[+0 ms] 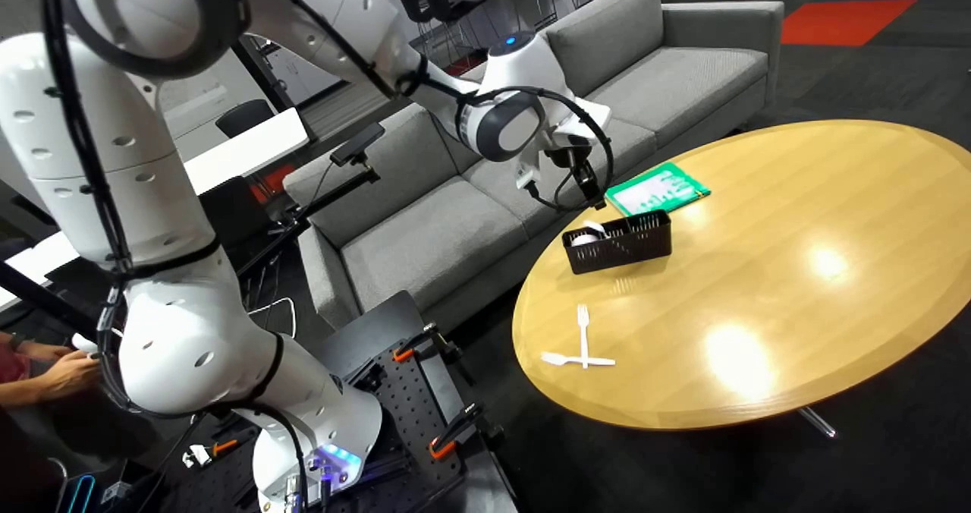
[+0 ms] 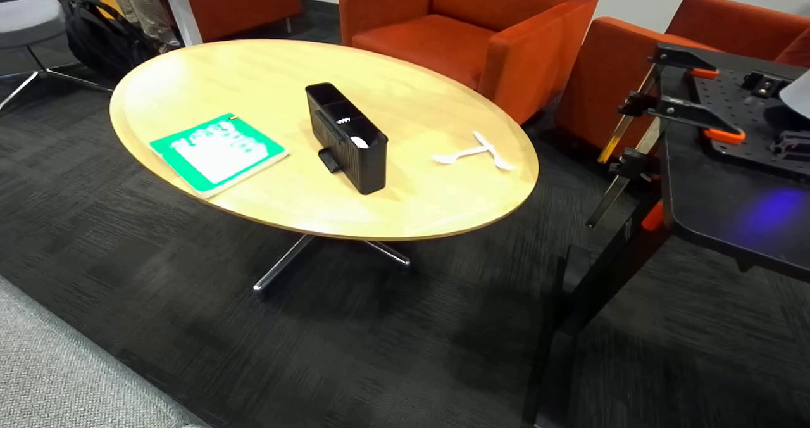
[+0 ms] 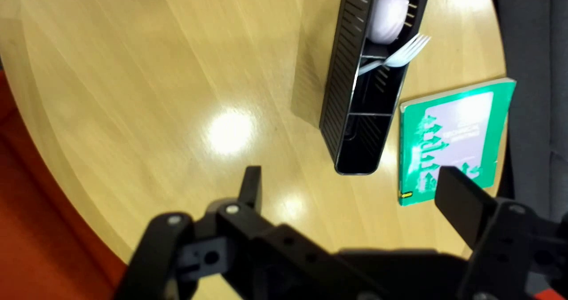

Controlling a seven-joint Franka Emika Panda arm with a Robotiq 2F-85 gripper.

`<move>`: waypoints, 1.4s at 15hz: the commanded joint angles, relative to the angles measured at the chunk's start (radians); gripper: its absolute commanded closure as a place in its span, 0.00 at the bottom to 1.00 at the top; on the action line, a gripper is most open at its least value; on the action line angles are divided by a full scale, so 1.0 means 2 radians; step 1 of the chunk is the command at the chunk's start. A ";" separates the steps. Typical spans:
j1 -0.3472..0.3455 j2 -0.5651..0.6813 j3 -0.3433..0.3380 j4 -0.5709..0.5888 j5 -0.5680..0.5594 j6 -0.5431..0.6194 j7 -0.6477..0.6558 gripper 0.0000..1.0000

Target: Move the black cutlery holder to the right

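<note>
On one table (image 1: 789, 240), one cutlery holder (image 1: 620, 250)

Black cutlery holder (image 1: 623, 250), green-and-white book (image 3: 457, 136), yellow wood-grained table (image 1: 758, 270), orange armchair (image 2: 436, 45)

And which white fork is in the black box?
The white fork whose prongs show past the rim of the black cutlery holder; the two crossed white utensils lie outside it, on the table.

wht arm (image 1: 163, 202) w/ blk cables (image 1: 76, 122) - blk pincer (image 3: 349, 175), pale screws (image 3: 232, 209)
</note>
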 commanded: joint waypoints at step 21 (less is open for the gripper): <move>0.072 0.251 -0.053 0.223 0.003 -0.040 0.071 0.00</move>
